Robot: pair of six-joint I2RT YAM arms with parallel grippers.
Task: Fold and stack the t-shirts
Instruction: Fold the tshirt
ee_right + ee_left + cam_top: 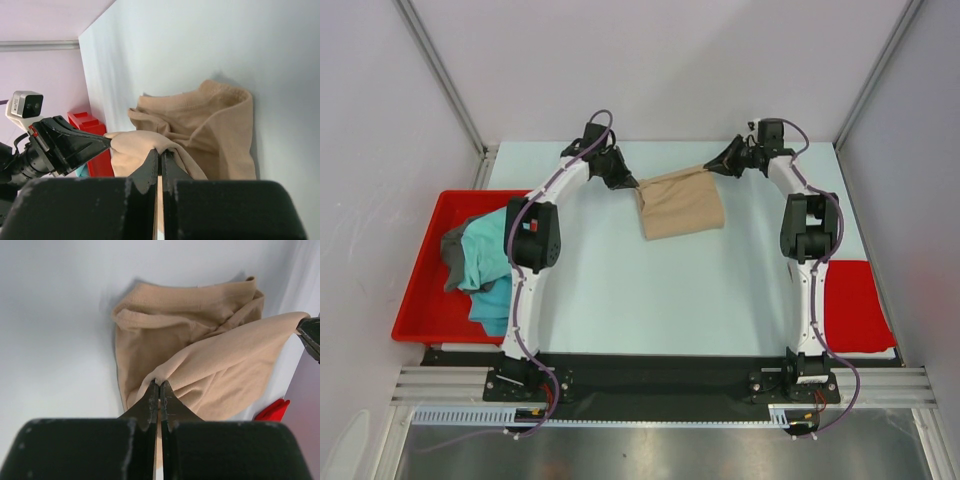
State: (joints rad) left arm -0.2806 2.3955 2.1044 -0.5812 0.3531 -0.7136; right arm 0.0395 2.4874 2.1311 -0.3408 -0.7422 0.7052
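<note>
A tan-beige t-shirt (682, 208) lies partly folded at the far middle of the table, its far edge lifted between both arms. My left gripper (628, 183) is shut on the shirt's far left corner; in the left wrist view the cloth (210, 360) bunches at the closed fingertips (159, 385). My right gripper (712, 165) is shut on the far right corner, with the tan-beige t-shirt (200, 125) pinched at its tips (161, 152). A teal t-shirt (488, 270) and a dark grey t-shirt (456, 250) lie heaped in the red tray (425, 305).
The red tray sits over the table's left edge. A flat red mat (855, 305) lies at the right front by the right arm. Grey walls and metal posts close in the back and sides.
</note>
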